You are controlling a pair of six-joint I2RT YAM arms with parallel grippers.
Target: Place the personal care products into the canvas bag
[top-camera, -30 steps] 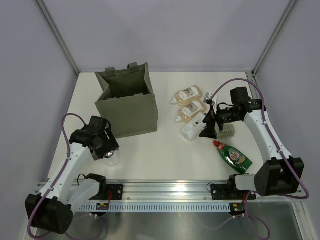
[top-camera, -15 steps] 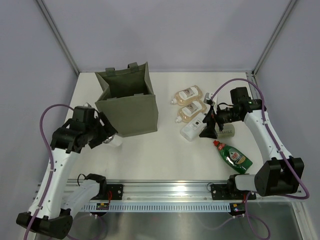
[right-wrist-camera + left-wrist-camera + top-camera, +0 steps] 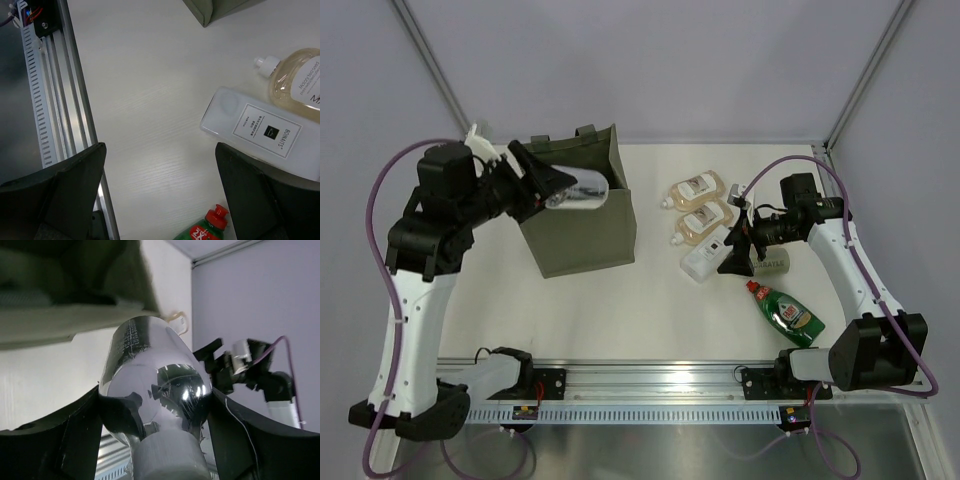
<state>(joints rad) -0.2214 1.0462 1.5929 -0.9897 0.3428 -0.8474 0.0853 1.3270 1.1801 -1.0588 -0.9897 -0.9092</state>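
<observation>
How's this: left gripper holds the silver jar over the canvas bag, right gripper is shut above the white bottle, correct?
Not quite: the right gripper is open, not shut, above the white bottle; the right wrist view shows its jaws spread wide. The rest stands.

The bag (image 3: 585, 230) stands at the left of the surface (image 3: 620, 300), a jar (image 3: 582, 190) over its mouth (near the front rim). Bottles (image 3: 698, 188) lie to its right.
</observation>
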